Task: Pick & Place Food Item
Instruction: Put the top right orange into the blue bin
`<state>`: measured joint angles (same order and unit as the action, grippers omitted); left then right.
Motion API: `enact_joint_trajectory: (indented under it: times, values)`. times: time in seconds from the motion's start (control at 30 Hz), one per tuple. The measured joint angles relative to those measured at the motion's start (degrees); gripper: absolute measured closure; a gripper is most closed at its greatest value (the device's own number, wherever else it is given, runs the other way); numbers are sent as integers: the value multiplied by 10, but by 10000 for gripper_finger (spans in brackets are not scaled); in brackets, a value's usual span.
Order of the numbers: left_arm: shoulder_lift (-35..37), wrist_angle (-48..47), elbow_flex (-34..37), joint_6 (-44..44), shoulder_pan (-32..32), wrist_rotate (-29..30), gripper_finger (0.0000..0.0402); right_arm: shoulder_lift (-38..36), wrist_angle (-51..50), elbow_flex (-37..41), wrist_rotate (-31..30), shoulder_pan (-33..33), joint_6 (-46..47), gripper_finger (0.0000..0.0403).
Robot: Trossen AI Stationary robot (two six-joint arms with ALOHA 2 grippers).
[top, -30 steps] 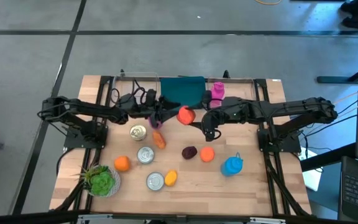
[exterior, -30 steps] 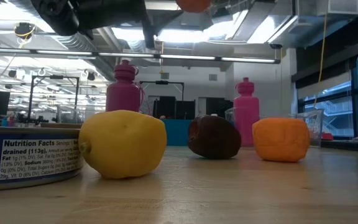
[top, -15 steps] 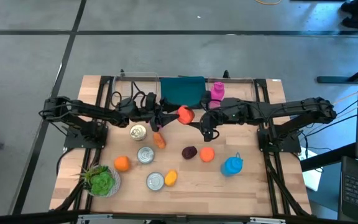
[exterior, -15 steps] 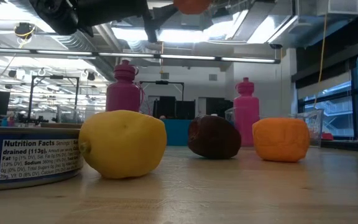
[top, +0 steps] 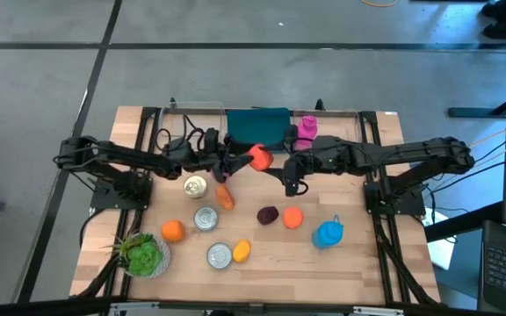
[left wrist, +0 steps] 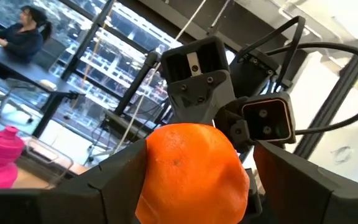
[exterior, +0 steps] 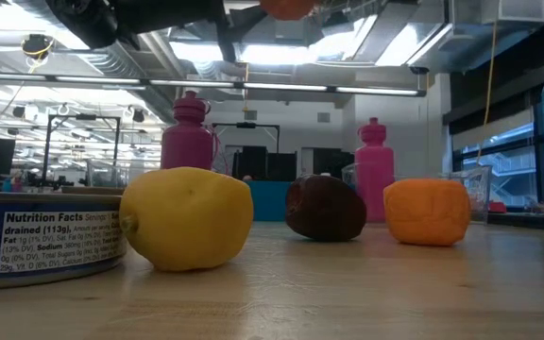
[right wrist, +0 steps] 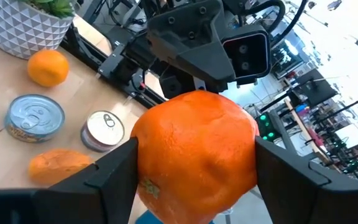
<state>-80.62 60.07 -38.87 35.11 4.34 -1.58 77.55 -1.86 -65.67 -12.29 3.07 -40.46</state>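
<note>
An orange (top: 259, 157) hangs in the air above the far middle of the wooden table (top: 358, 263), between my two arms. It also shows at the top edge of the low view, orange (exterior: 289, 8). My left gripper (top: 251, 159) reaches it from the table's left and my right gripper (top: 269, 161) from the table's right. Each wrist view shows the orange (left wrist: 191, 174) (right wrist: 194, 155) filling the gap between that arm's own fingers, with the other arm's gripper right behind it. My left gripper holds its two fingers part open around the orange, one on each opposite side (left wrist: 149, 180), not pinching it yet. It comes in roughly level from the table's left. The orange is lifted clear of the table. My right gripper pinches the same orange between its two fingers, on opposite sides (right wrist: 143, 163). It comes in roughly level from the table's right, facing the left gripper. The orange sits between both pairs of fingers, clear of the table.
Below lie a carrot (top: 225, 196), three cans (top: 195, 185) (top: 205, 218) (top: 220, 254), a lemon (top: 242, 250), a dark fruit (top: 268, 214), two orange fruits (top: 173, 230) (top: 292, 217), a blue bottle (top: 328, 233) and a potted plant (top: 143, 254). A teal bin (top: 257, 125) and a pink bottle (top: 307, 130) stand at the far edge.
</note>
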Motion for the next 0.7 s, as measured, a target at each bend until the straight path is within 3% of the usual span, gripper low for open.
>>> enact_joint_trajectory:
  times: [0.7]
  values:
    - [-1,-92,1,22,32,1,111,0,10,-11,-12,-1,-38,131]
